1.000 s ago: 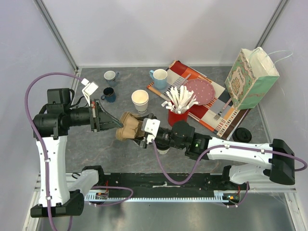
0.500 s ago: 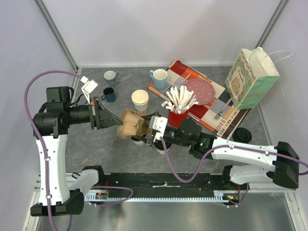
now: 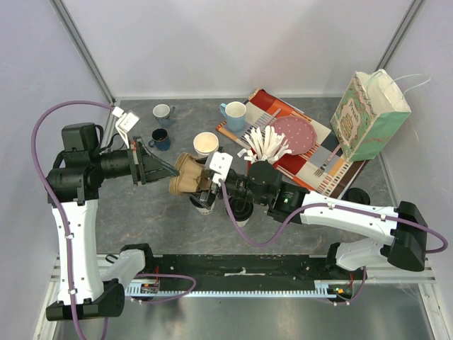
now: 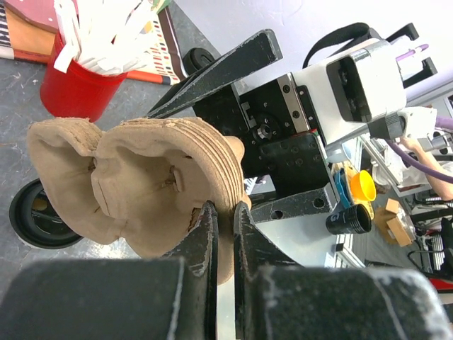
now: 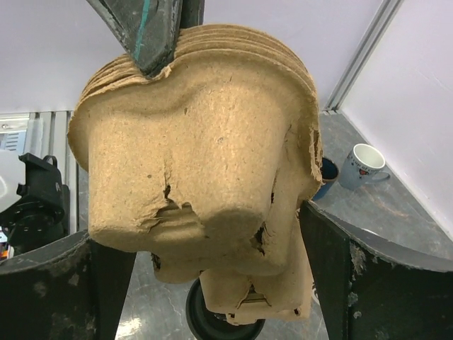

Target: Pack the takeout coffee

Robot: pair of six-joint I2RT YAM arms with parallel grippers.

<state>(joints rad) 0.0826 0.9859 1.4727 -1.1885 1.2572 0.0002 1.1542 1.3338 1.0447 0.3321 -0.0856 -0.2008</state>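
Your cream paper cup [image 3: 206, 144], open-topped, stands mid-table [image 3: 141, 219]; a black-lidded one [image 3: 239, 211] sits nearer the near edge. Your left gripper [image 4: 225, 212] pinches the pulp carrier stack [image 3: 185, 181]. Your right gripper [image 5: 205, 230] now gapes wider around it than before.

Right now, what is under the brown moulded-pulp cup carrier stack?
Under the brown moulded-pulp carrier stack, pinched by the left gripper, a black round plastic lid shows against the grey table. The stack covers the rest of that lid and whatever cup carries it.

Jaws of the right gripper [image 5: 212, 283] stand wide, flanking a pulp carrier stack [image 5: 198, 163].
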